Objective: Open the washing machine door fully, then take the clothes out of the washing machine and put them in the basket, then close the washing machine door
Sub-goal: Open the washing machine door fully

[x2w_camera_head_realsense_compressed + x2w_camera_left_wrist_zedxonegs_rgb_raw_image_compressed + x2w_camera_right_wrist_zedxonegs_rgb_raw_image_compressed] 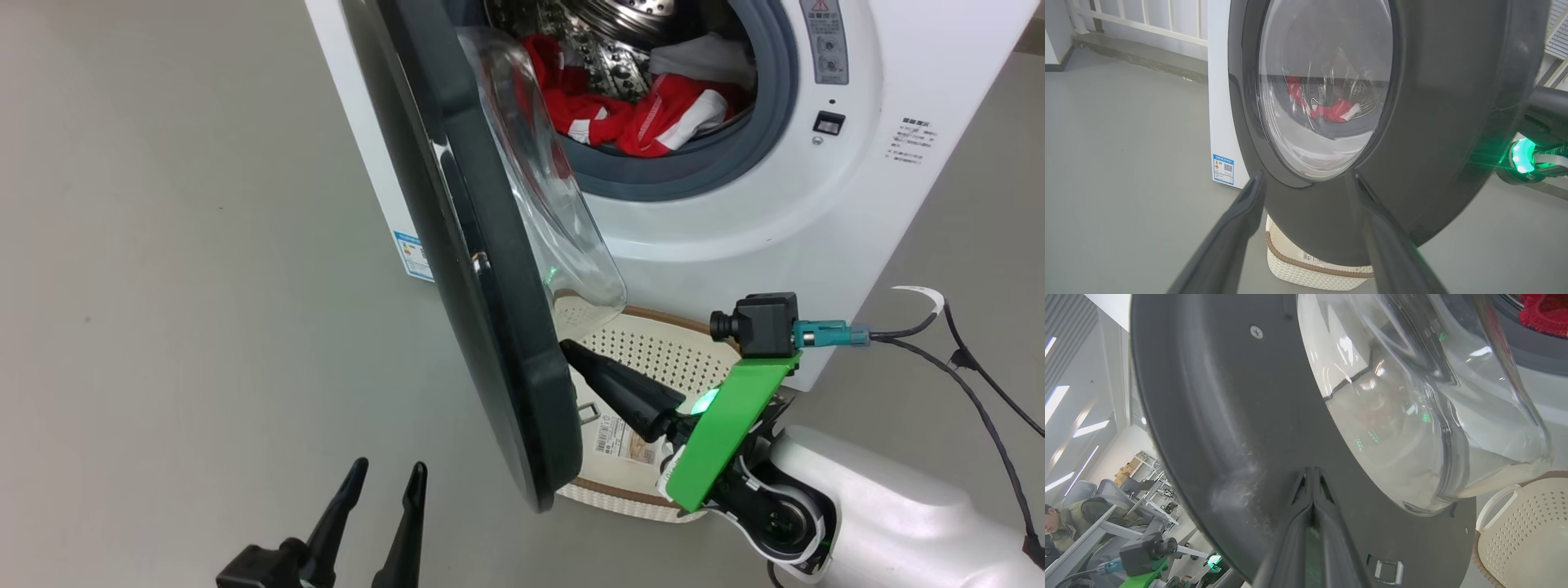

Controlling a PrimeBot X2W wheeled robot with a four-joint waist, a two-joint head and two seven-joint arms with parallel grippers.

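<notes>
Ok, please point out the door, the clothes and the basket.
door (pixel 502 327), head view, on its black rim.
clothes (pixel 645 122), head view, on the red fabric.
basket (pixel 653 351), head view, on its perforated inner wall.

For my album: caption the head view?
Shut right gripper against the washing machine door, inner side; red clothes in the drum.

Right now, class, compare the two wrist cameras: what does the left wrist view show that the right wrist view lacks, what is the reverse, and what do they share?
Left wrist view's own: the outer face of the washing machine door, the blue label on the washing machine, a white railing, and the open left gripper pointing at the door.
Right wrist view's own: the door's inner face with its metal latch, the shut right gripper with its tips at that face, and a person seated at a desk.
Shared: the door, the red clothes and the basket.
</notes>
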